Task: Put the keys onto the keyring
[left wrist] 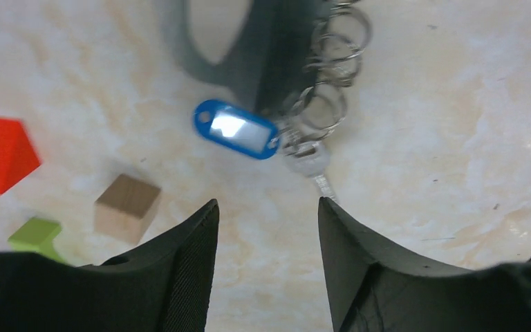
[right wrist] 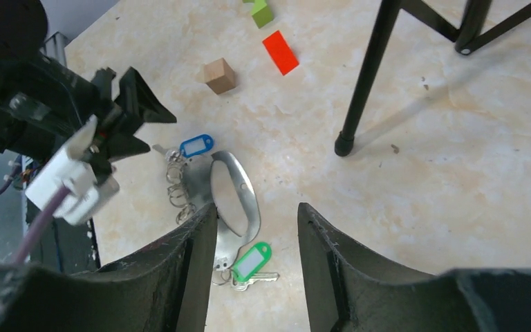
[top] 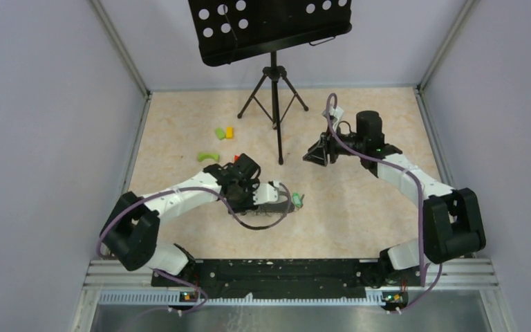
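Note:
The keyring (right wrist: 240, 197), a grey oval loop with a chain of rings (right wrist: 175, 188) along one side, lies flat on the table. The blue-tagged key (left wrist: 236, 129) lies at the chain's end, touching its rings. The green-tagged key (right wrist: 252, 261) lies at the loop's other end and shows in the top view (top: 297, 200). My left gripper (left wrist: 266, 207) is open and empty, low over the table just short of the blue key. My right gripper (right wrist: 256, 211) is open and empty, held high, behind and to the right of the loop. I cannot tell whether either key is threaded on the loop.
A black tripod stand (top: 274, 83) stands at the back; one leg's foot (right wrist: 344, 146) is near the keyring. A wooden cube (left wrist: 127, 206), a red block (left wrist: 0, 155) and a green block (left wrist: 36, 234) lie behind the blue key. More green and yellow blocks (top: 224, 132) lie farther back.

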Robot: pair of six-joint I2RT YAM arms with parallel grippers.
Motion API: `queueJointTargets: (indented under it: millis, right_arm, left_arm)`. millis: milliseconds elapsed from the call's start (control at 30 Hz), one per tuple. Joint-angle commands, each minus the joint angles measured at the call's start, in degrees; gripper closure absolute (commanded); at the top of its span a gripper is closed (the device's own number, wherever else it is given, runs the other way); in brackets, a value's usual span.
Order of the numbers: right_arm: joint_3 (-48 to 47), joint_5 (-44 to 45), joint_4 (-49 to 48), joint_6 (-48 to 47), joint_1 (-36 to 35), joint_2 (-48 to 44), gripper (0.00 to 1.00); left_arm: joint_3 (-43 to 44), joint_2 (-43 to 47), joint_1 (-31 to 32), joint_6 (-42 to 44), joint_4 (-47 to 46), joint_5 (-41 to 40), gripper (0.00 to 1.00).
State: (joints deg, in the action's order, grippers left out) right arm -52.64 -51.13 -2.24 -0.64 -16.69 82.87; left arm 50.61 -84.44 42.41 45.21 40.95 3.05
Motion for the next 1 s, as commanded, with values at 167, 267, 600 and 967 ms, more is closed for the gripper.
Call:
queueJointTargets:
  millis: [167,267,600,967]
  right_arm:
    - [-7.01,15.27,8.79,-6.08,1.86,-7.64,0.25]
    - [-8.67,20.41,12.82,-7.61,2.13,-7.46,0.17]
    - [-1.26,28.46,11.25,-5.75,2.33,-13.68,0.08]
    - [5.36,34.19,2.87,-0.70,2.31,-24.16,0.07]
  left_arm:
    - [0.78,12.46,-16.46,-2.91,-17.63,14.65,0.15]
    - [-1.76,14.83,-20.58,-7.77,-27.65,17.05,0.01]
    - [-12.27,21.23,-28.63,-27.14,-53.38,22.14,0.01]
    - [-13.08,24.82,-34.06,-36.05,-58.16,21.12,0.01]
